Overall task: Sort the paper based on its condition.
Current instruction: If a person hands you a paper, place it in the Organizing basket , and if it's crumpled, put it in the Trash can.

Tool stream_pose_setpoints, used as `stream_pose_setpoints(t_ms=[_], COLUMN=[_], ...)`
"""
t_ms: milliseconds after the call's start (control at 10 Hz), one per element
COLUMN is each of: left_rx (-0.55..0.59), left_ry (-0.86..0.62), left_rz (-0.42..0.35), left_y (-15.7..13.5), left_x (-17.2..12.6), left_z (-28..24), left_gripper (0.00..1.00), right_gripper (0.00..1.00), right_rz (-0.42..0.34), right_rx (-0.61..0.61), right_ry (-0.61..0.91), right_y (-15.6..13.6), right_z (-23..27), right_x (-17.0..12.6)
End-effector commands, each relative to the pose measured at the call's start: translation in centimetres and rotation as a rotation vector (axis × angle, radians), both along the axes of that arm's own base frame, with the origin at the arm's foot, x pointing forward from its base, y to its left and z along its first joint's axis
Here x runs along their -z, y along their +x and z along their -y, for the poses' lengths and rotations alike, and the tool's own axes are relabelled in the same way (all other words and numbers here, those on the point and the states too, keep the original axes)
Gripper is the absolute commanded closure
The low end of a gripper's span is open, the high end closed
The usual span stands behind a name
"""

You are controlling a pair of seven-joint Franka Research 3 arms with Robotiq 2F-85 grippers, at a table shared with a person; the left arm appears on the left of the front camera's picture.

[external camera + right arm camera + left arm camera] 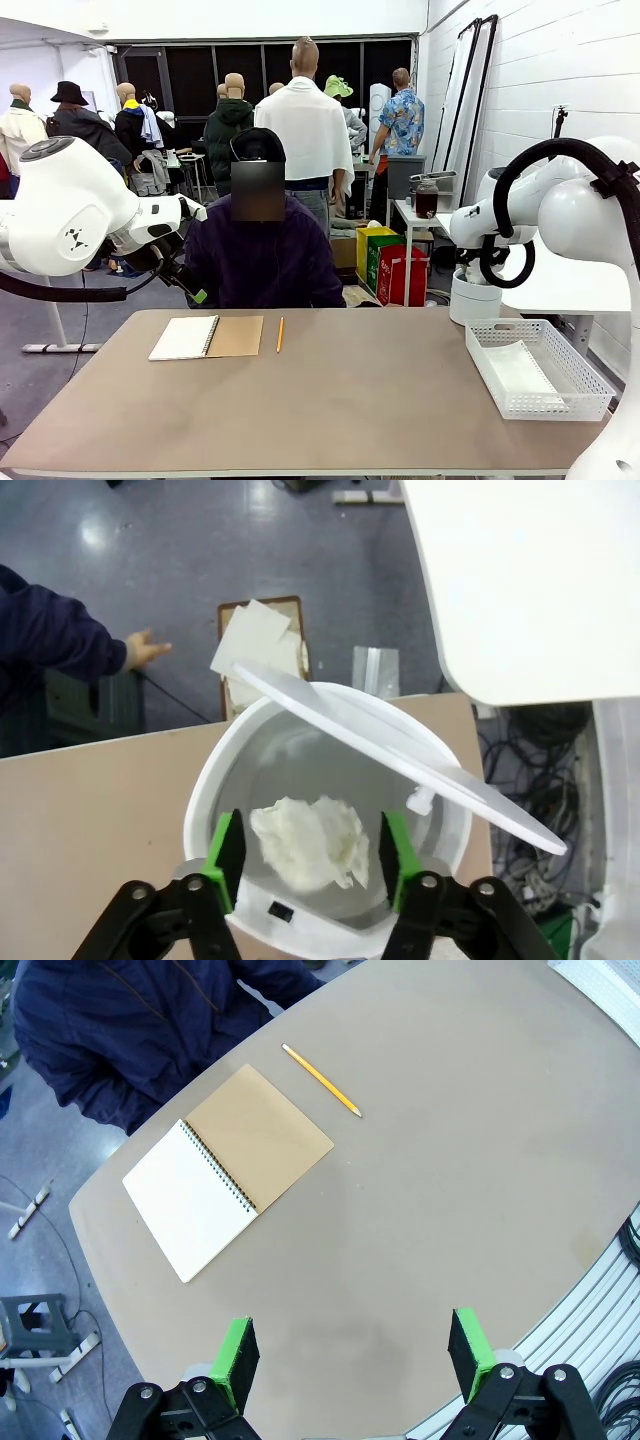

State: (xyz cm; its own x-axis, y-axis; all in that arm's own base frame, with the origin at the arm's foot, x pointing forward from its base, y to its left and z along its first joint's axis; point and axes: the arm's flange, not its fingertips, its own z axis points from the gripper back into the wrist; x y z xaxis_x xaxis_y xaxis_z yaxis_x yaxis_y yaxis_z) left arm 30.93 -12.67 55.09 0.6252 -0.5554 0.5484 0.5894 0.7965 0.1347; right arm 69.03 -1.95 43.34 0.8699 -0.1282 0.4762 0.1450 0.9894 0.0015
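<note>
A crumpled white paper ball (310,842) lies inside the white round bin (215,780), whose swing lid (400,755) is tilted open above it; the right tool (310,848) hangs directly over the bin mouth with its 2 green pads spread apart and nothing between them; the ball sits below the gap between them. In the front view the bin (474,297) stands at the far right edge of the counter (330,420), and just in front of it a white mesh tray (575,385) holds flat white sheets (517,372). An open spiral notebook (207,337) with a brown cover and a yellow pencil (280,334) lie near the far edge in front of the seated person (262,255); the middle and near parts of the counter are bare. The left tool (352,1350) hovers above the counter's left part, pads wide apart and holding nothing.
</note>
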Motion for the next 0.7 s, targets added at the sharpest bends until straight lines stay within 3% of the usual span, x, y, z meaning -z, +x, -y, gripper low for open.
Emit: stream_pose_setpoints(t_ms=[0, 500, 600], left_rx=[-0.002, -0.002, -0.002], left_ry=[-0.002, -0.002, -0.002], left_rz=[-0.005, -0.005, -0.005], left_y=[0.03, 0.03, 0.03], left_x=[0.04, 0.04, 0.04], left_z=[-0.17, -0.17, -0.17], left_gripper=[0.00, 0.00, 0.00], right_gripper=[0.00, 0.00, 0.00], right_rz=[-0.015, -0.037, -0.004], right_rx=[-0.017, -0.023, 0.000], right_ry=[0.025, 0.039, 0.011], right_y=[0.13, -0.07, -0.18], right_z=[-0.14, -0.12, -0.17], right_x=[-0.61, -1.07, -0.92])
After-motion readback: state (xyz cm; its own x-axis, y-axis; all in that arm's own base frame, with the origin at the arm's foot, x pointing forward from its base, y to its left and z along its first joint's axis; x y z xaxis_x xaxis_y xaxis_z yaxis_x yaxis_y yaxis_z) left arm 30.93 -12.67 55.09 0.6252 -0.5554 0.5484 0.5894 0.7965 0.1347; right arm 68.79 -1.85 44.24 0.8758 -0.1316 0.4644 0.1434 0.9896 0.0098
